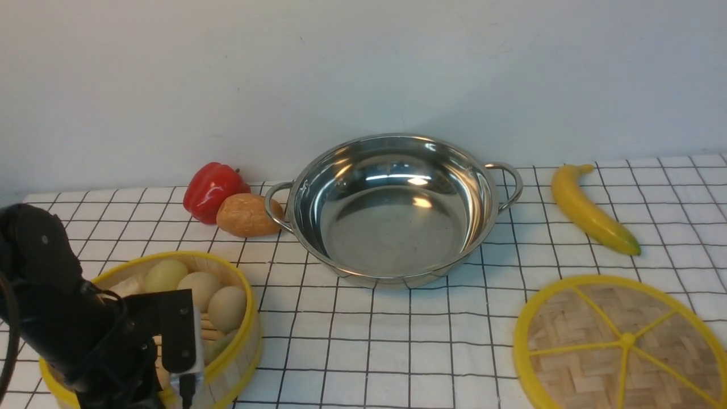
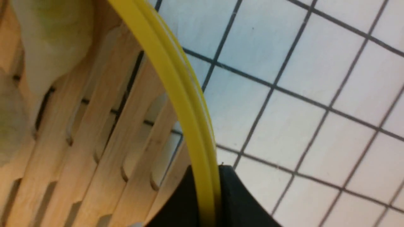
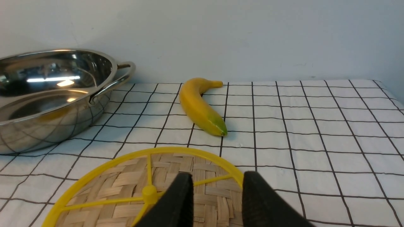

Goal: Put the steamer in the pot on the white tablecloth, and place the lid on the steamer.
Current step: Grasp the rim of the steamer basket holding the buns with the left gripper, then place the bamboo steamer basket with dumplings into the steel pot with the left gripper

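1. Steamer (image 1: 241, 355): on the near-left part of the white tablecloth (image 1: 397, 341), well apart from the pot (image 1: 341, 187) and not in it. Pale buns and dumplings on its slatted floor.
2. Left fingers (image 2: 243, 201): clamped on the steamer's yellow rim at its near edge, one black finger inside the basket wall and one outside. Mostly hidden in the front view behind the black arm and wrist housing.
3. Steamer resting on the cloth or raised off it: impossible to tell.
4. Pot: upright in the middle of the cloth, toward the back wall, with a bare shiny inside and one loop handle on each side.
5. Lid (image 1: 590, 335): flat on the cloth at the near right, apart from the pot, partly cut off by the edge of the front view.
6. Right fingers (image 3: 262, 201): spread apart over the near part of the lid, gripping nothing. Woven bamboo and a yellow spoke visible through the gap. Contact with the lid: none.
7. Banana (image 1: 590, 213): right of the pot, behind the lid, green tip toward the near side.
8. Red pepper (image 1: 213, 190) and brown potato (image 1: 247, 215): side by side, touching, just beside the pot's left handle.
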